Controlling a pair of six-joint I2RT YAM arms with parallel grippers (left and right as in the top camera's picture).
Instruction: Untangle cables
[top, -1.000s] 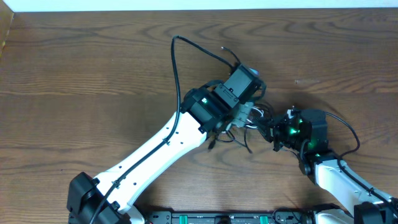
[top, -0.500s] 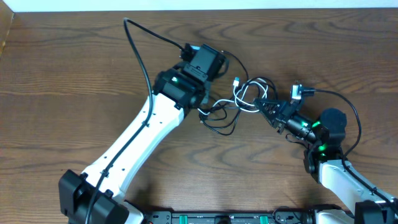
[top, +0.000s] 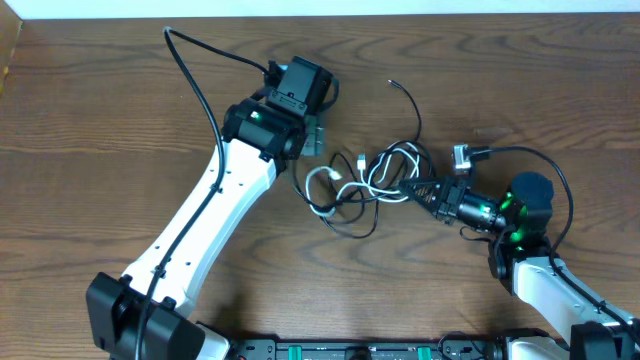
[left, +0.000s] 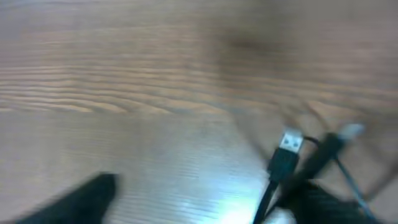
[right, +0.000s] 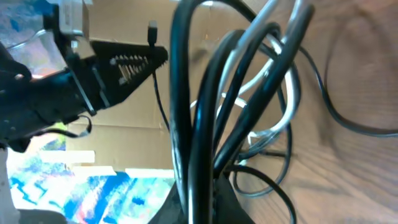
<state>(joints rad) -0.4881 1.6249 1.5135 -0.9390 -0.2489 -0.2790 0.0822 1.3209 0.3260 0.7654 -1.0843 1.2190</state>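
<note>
The right pincer (top: 421, 189) is shut on the cables. In the right wrist view the left pincer's ridged finger (right: 124, 62) stands off to one side and the right's own fingers sit together at the foot of the frame. The cables (top: 372, 180) run as a bunch past the closed fingers. They are clenched there rather than merely hooked.

The left pincer (top: 316, 137) is released and hangs above the bench (top: 100, 120), near the tangle's left edge but apart from it. The left wrist view is badly blurred. Its two dark fingers (left: 87, 198) show far apart at the bottom corners, and a black cord with a flat USB plug (left: 288, 143) is up in the air, close to one finger. Whether it touches, I cannot tell.

The tangle hangs from the right pincer, above mid-bench between the two arms. There is one white cable (top: 325, 186), looped on both sides of the knot. The black ones number at least two, and the knot hides the exact count. One black end (top: 394, 84) strays free toward the far edge.
</note>
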